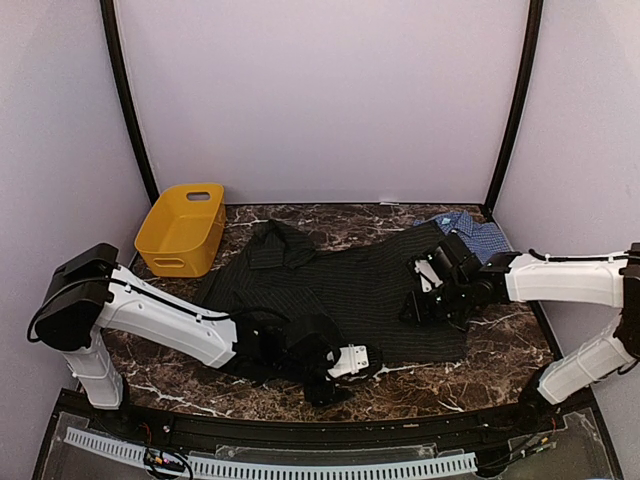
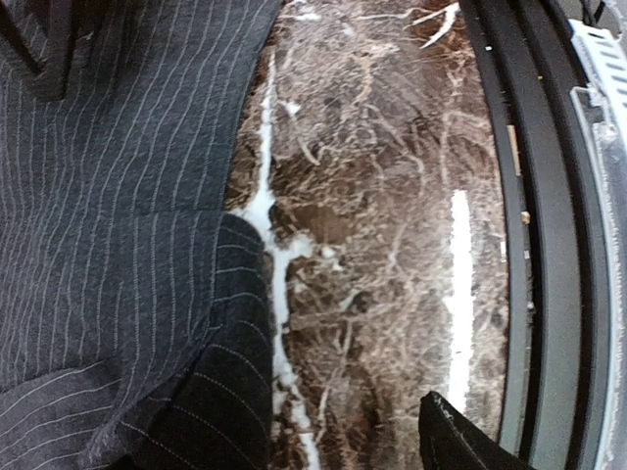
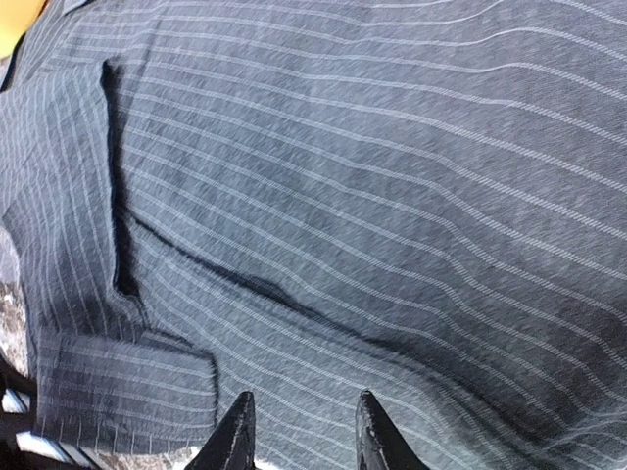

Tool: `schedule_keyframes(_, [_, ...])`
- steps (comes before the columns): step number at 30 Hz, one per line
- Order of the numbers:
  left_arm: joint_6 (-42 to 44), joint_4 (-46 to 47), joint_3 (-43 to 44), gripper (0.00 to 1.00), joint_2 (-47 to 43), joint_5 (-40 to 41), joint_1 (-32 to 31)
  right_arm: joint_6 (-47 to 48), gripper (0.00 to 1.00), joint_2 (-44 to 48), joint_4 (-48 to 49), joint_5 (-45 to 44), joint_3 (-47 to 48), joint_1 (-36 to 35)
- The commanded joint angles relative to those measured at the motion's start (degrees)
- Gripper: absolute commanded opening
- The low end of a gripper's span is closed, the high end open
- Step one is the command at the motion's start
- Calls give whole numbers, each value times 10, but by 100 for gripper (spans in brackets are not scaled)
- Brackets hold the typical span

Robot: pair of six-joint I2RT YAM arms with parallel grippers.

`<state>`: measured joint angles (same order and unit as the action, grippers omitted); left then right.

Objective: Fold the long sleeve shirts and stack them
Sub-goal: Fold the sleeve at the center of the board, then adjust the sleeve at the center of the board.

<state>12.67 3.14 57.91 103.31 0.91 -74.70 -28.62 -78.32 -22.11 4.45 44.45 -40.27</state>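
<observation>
Though beside one basket [image 1: 152, 240], one black shirt [image 1: 350, 285], one blue shirt [image 1: 476, 233]; left tool [image 1: 340, 370], right tool [image 3: 306, 436] both released.

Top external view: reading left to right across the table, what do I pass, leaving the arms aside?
yellow basket → black pinstriped shirt → blue checked shirt
</observation>
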Motion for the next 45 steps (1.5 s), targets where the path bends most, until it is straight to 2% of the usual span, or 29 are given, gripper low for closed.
schedule_keyframes(1, [5, 2, -14, 74, -2, 72, -1, -17, 32, 10, 20, 6, -8, -22])
schedule_keyframes(5, [-16, 25, -30, 74, 1, 104, -1, -23, 32, -6, 23, 7, -8, -39])
schedule_keyframes(9, [-48, 49, -48, 78, -14, 76, 6, -26, 32, -18, 28, 6, -7, -45])
schedule_keyframes(15, [-146, 75, -63, 79, -20, -110, 45, -22, 32, -19, 18, -15, -3, -48])
schedule_keyframes(21, [-273, 153, -100, 79, -18, -227, 84, -22, 32, -19, 27, -19, -15, -48])
schedule_keyframes(24, [-342, 196, -111, 79, -5, -259, 96, -23, 32, -18, 32, -18, -21, -48])
schedule_keyframes(31, [-407, 227, -116, 77, 2, -293, 122, -21, 32, -14, 36, -24, -30, -48])
schedule_keyframes(36, [-437, 239, -107, 68, 25, -302, 143, -21, 32, -15, 40, -25, -34, -48])
schedule_keyframes(40, [-447, 229, -87, 54, 41, -288, 147, -19, 32, -15, 40, -27, -35, -48])
schedule_keyframes(42, [-451, 221, -78, 46, 43, -274, 149, -19, 32, -13, 38, -29, -34, -48])
schedule_keyframes(44, [-450, 210, -66, 33, 44, -259, 152, -18, 32, -12, 38, -30, -34, -48])
schedule_keyframes(45, [-450, 204, -58, 21, 43, -256, 154, -18, 32, -12, 38, -30, -34, -48])
